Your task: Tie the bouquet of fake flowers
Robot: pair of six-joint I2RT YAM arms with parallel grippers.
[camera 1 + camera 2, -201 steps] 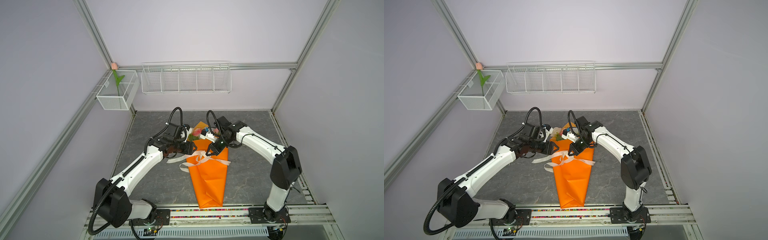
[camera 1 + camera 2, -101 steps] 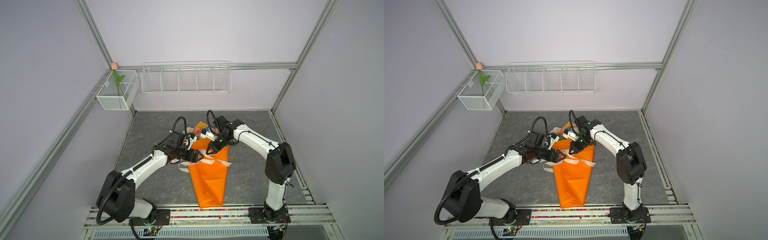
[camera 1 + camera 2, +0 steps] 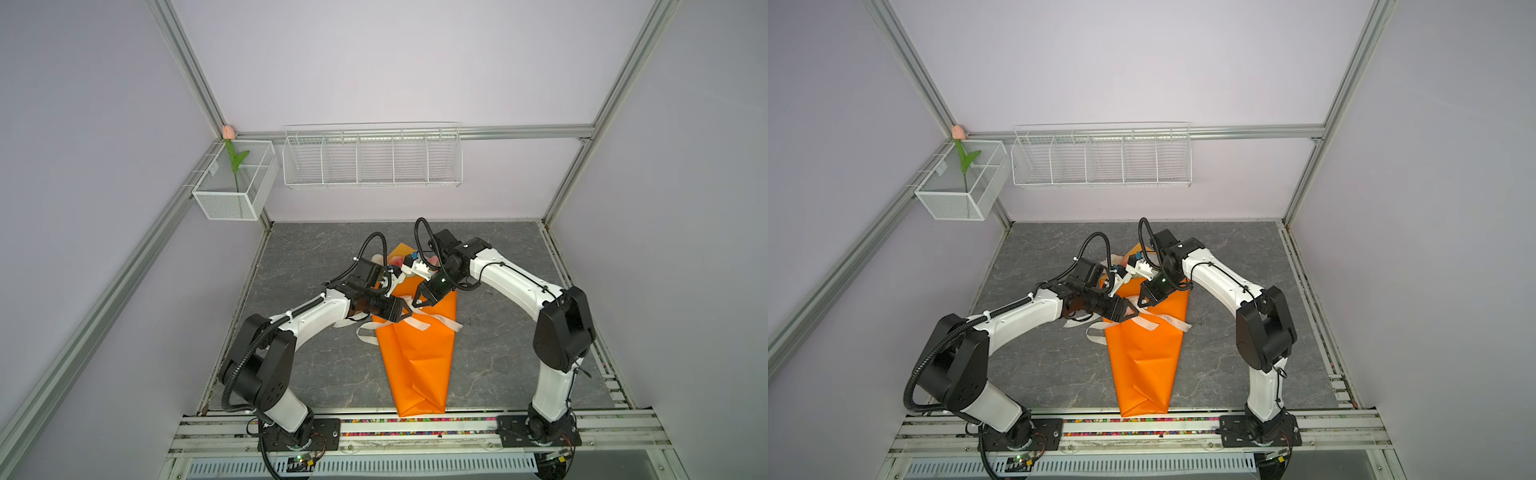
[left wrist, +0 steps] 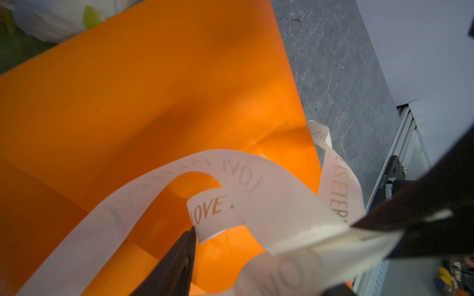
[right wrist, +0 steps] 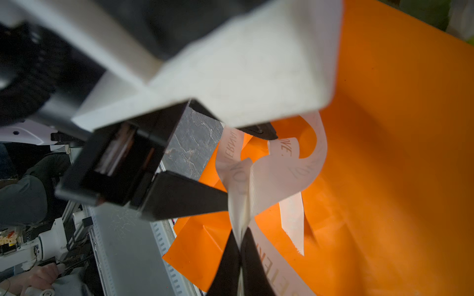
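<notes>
"love" in gold letters, twice, on the white ribbon (image 4: 277,202), plus partial "eter"

Grey marbled desk (image 3: 316,257), orange wrapping paper (image 3: 419,361) cone flat at its middle, narrow end at the front edge, white ribbon (image 3: 451,325) trailing off the paper onto it
</notes>
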